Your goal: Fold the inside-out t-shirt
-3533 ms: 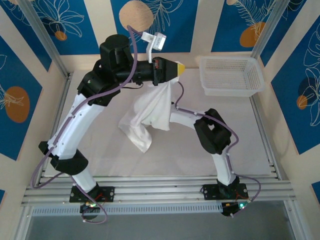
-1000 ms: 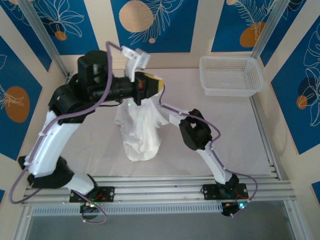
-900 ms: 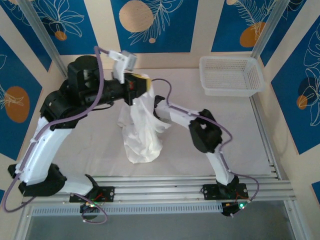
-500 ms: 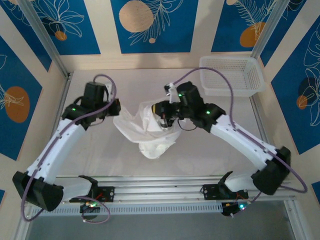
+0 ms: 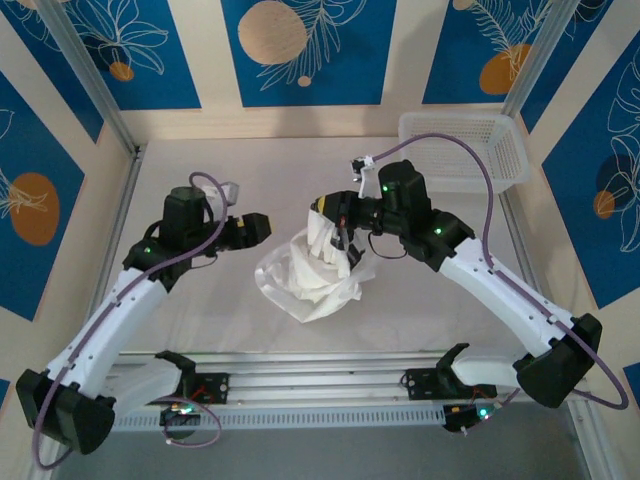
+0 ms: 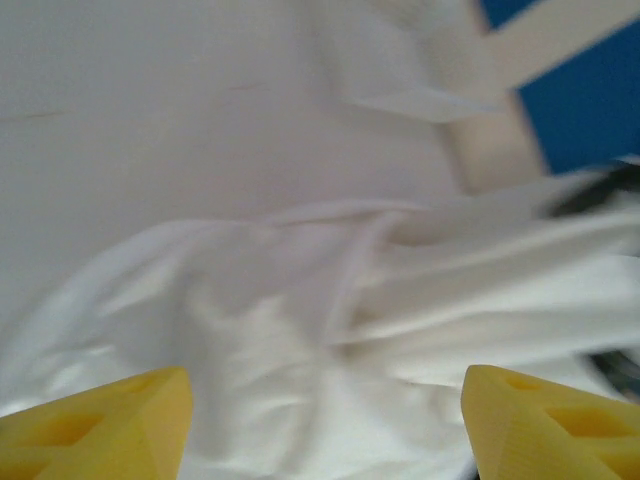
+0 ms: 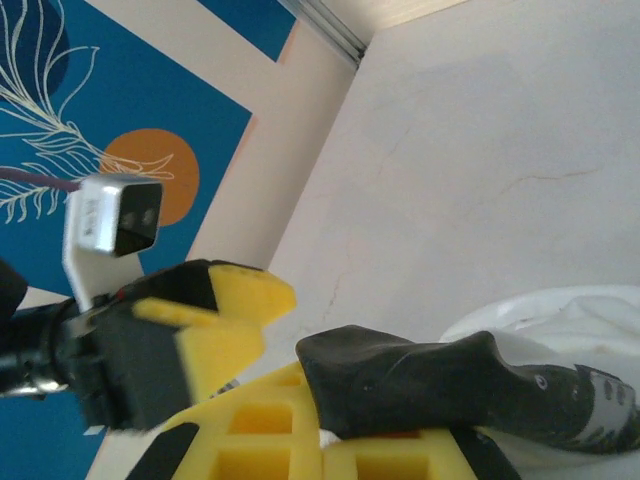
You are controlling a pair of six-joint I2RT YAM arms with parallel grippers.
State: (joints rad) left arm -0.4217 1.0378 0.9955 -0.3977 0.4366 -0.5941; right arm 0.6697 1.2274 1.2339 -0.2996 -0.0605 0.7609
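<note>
The right gripper [image 5: 326, 212] pinches the top of the white t-shirt [image 5: 312, 282], bunched midway between the table's [image 5: 180, 170] side edges. The left gripper [image 5: 262, 228], jaws wide apart and empty, sits just beside it.

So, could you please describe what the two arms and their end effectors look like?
The left arm and right arm have white links, black joint housings and a purple cable looped alongside. The left end effector and right end effector carry yellow fingers with moulded cut-outs; a pale camera box sits on the left wrist.
</note>
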